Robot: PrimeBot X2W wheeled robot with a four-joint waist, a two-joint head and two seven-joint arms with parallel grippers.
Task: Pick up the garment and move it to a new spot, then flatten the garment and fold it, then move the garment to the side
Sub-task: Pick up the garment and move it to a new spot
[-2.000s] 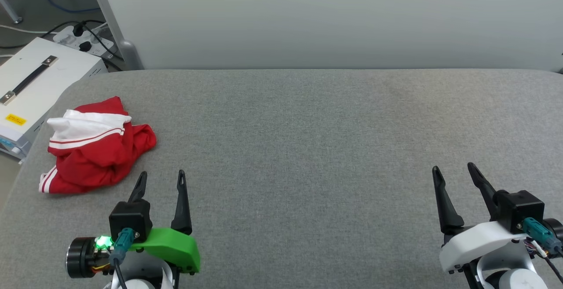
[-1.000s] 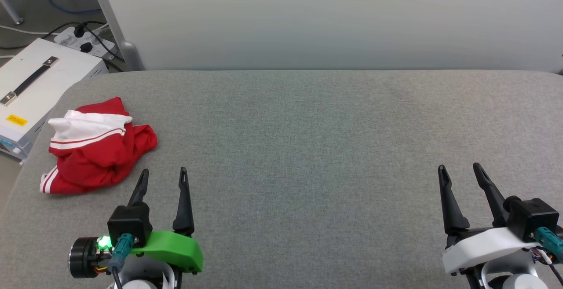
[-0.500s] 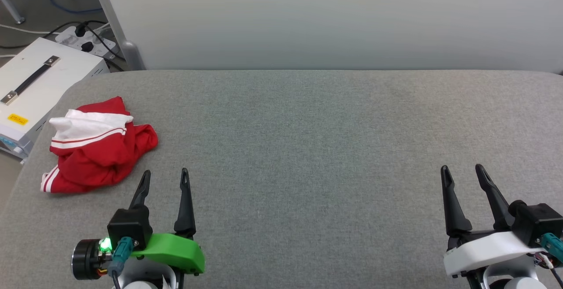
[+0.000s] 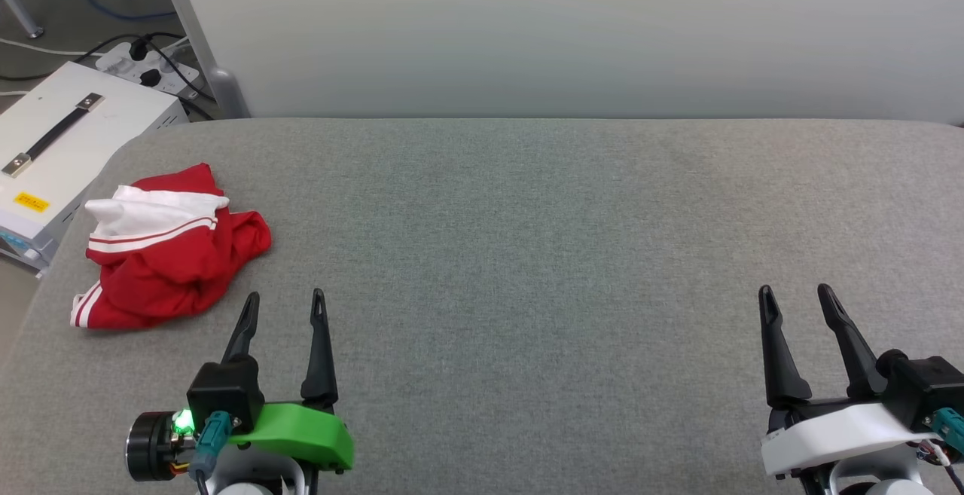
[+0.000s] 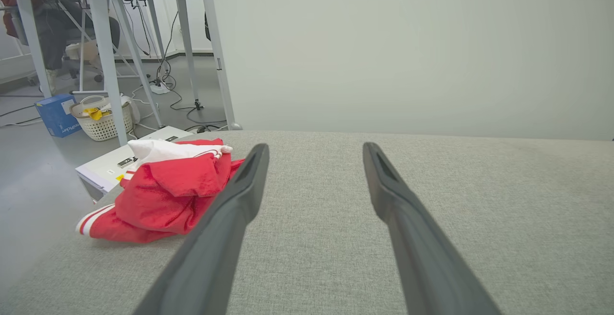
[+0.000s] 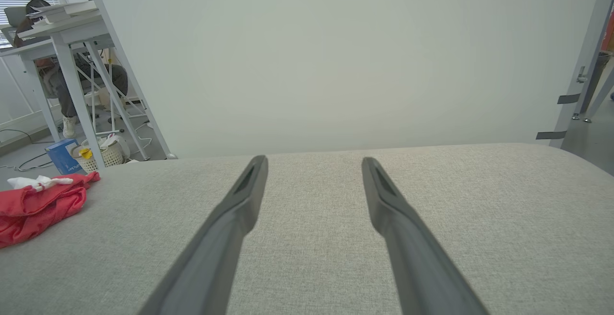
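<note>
The garment [image 4: 166, 254] lies crumpled in a heap near the left end of the grey table [image 4: 527, 239], red with a white sleeve on top and striped trim. Its chest lettering is hidden in the folds. My left gripper [image 4: 285, 299] hovers open just right of and nearer than the heap, touching nothing. In the left wrist view the garment [image 5: 168, 195] sits left of my left gripper [image 5: 314, 148]. My right gripper [image 4: 794, 293] stands open at the lower right, far from the cloth. The right wrist view shows the garment [image 6: 38, 204] at the far left and my right gripper [image 6: 314, 160].
A white case [image 4: 53, 156] with a black handle stands off the table's left end, beside a power strip and cables [image 4: 151, 65]. A pale wall [image 4: 565, 28] rises behind the table. A wicker basket [image 5: 101, 118], a blue box [image 5: 56, 116] and desk legs stand on the floor; a seated person [image 6: 57, 80] is beyond.
Both grippers have stayed nearly in place in the head view, the right one only drifting a little right. The garment lies as before.
</note>
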